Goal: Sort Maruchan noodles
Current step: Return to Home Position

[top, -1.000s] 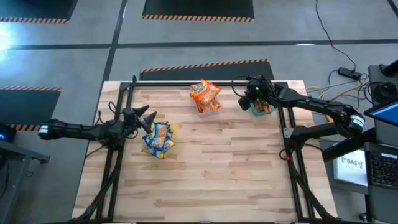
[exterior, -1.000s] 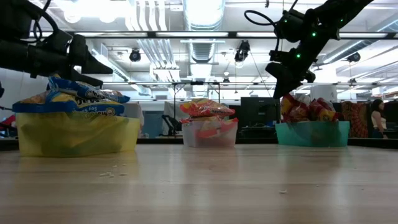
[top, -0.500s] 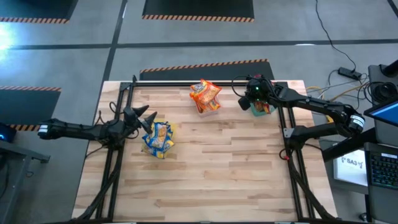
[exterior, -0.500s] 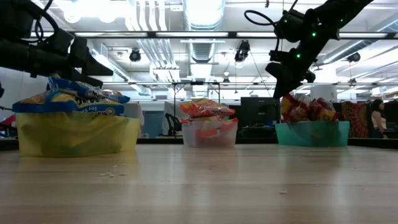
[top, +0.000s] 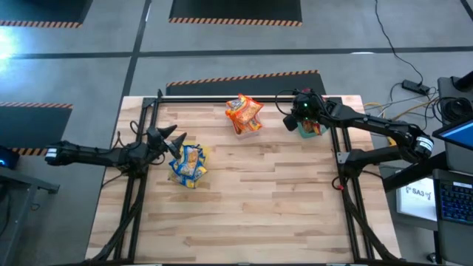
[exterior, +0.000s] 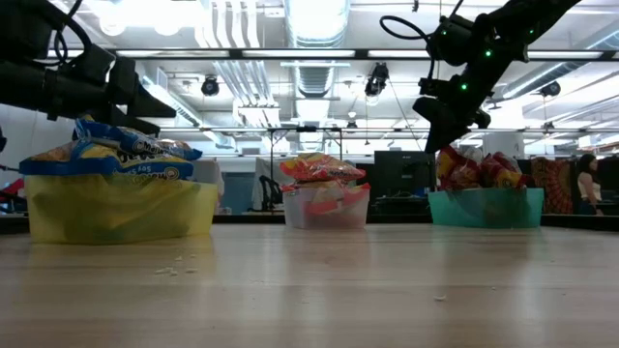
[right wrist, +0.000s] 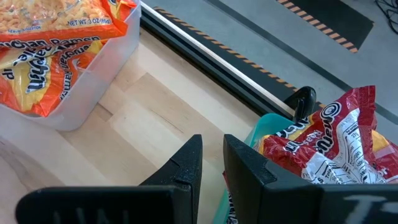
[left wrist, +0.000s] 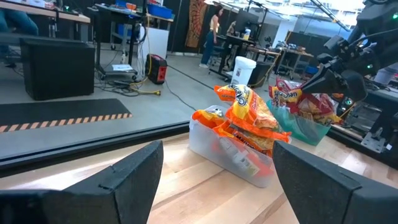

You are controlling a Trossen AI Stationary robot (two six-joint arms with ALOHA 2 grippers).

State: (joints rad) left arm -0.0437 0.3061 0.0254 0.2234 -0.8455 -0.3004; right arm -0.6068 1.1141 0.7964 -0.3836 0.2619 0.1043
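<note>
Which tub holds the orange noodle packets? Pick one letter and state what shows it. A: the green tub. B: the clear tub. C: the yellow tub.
B: the orange packets are heaped in the clear tub, which stands between the other two tubs.

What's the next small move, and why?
Probably draw the left gripper back from the yellow bin toward home: its jaws stand open and empty, and no noodle packets lie loose on the table; all sit in bins. The right gripper hangs over the green bin.
</note>
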